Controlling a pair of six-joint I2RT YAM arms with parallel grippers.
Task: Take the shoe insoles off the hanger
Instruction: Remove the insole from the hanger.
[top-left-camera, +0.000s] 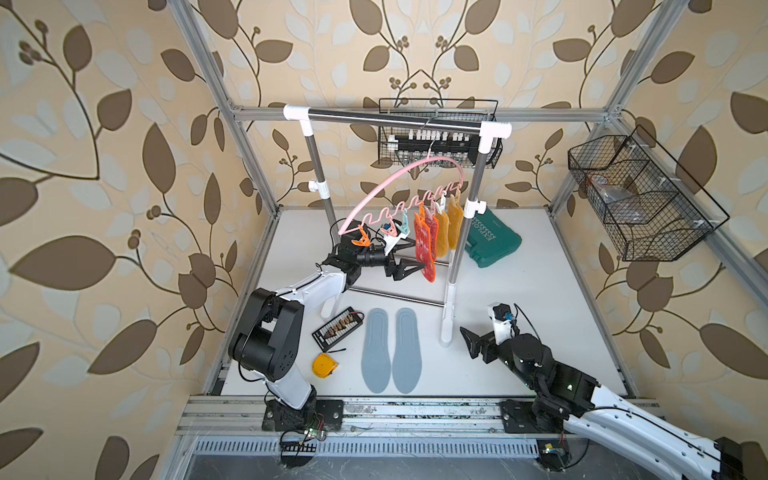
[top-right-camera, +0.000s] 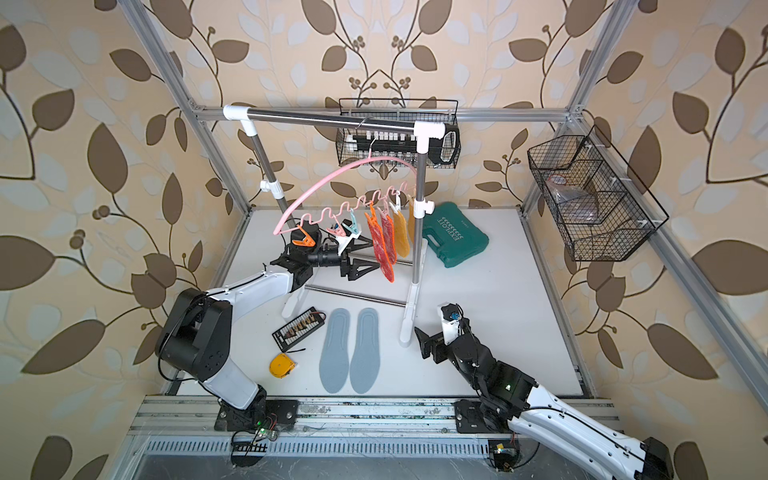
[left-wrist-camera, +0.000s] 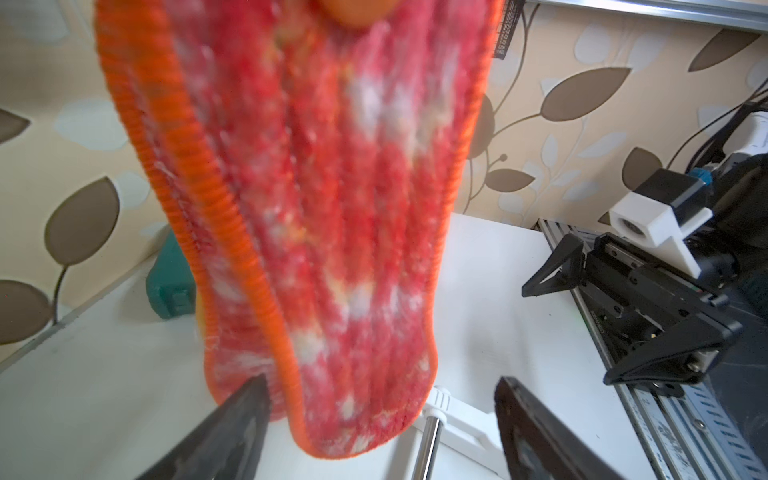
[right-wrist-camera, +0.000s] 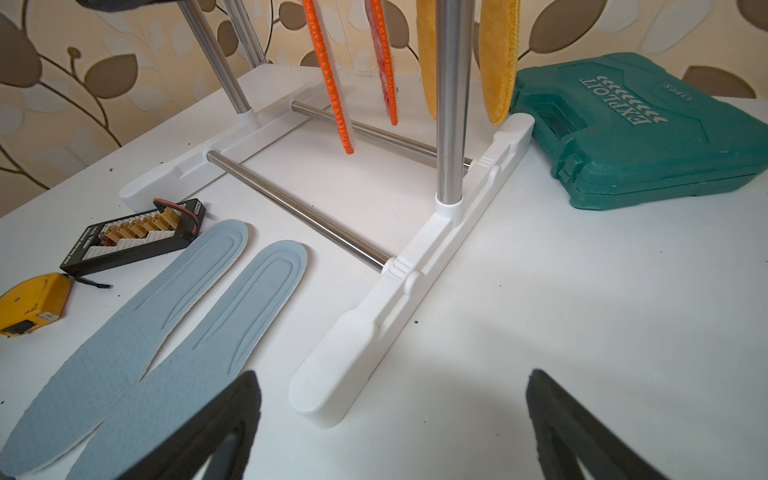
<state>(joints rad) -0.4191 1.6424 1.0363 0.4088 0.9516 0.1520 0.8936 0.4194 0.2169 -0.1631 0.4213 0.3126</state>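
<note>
The red insoles (left-wrist-camera: 332, 208) are fuzzy mottled cloth with ribbed orange stitched edging; the yellow insoles (right-wrist-camera: 498, 62) look like soft napped suede. The blue-grey insoles (right-wrist-camera: 124, 353) are matt foam, finely dimpled, with pressed grooves. The hanger (top-left-camera: 434, 159) is thin smooth pink plastic. The rack (top-left-camera: 395, 120) has shiny polished metal poles (right-wrist-camera: 451, 104) and glossy white plastic feet (right-wrist-camera: 374, 324). The green case (right-wrist-camera: 644, 145) is moulded plastic with a dull, faintly textured finish, on a smooth matt white table (right-wrist-camera: 582, 311).

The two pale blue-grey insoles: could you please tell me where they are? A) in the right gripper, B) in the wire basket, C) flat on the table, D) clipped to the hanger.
C: the blue-grey insoles lie side by side on the white table.
</note>
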